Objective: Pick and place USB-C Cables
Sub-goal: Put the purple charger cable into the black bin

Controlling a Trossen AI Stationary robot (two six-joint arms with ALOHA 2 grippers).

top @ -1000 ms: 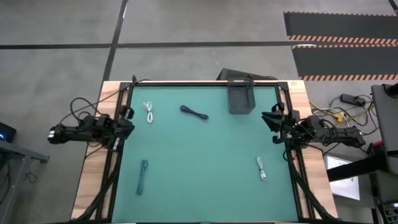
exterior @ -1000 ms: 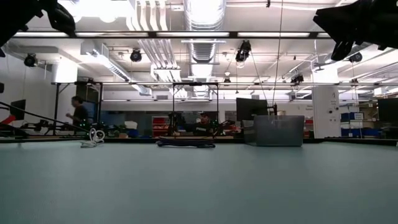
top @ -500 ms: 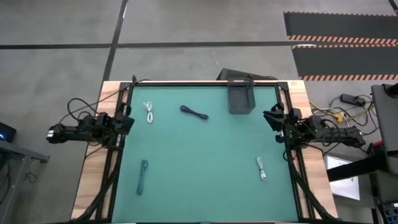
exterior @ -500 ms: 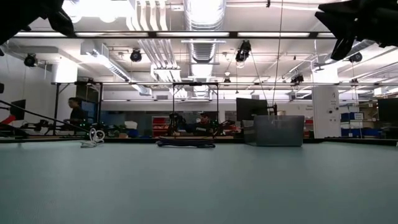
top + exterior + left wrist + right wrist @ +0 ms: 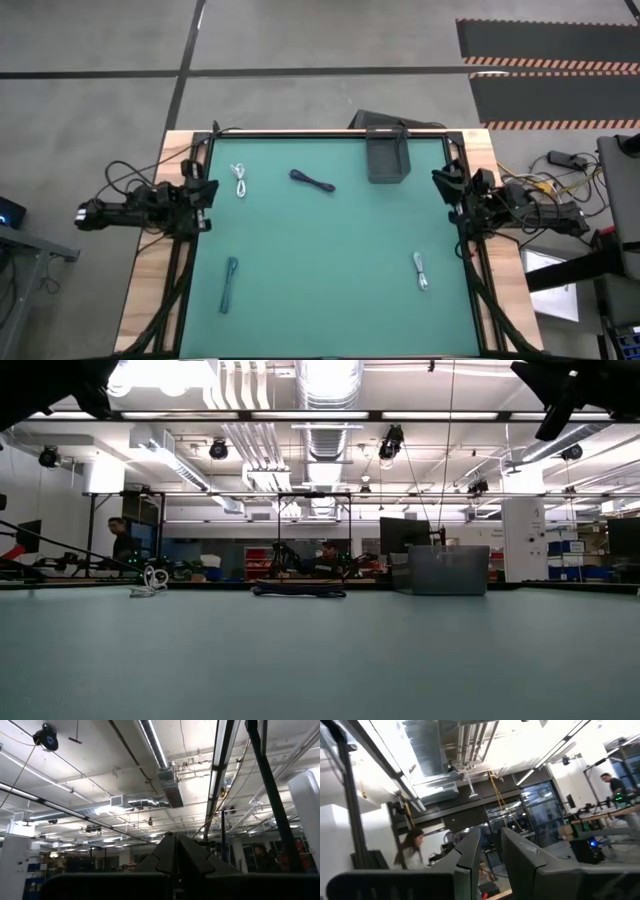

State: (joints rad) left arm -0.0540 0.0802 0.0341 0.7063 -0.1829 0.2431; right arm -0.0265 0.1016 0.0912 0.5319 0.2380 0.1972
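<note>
Both grippers (image 5: 207, 190) (image 5: 440, 181) shifted slightly; cables (image 5: 311, 181) untouched

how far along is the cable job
Done: nothing; the grey bin looks empty. In hand: nothing; the left claw and right claw sit at the mat edges, gripping nothing. Left: white cable, black cable, teal cable and grey cable all lie on the mat.
</note>
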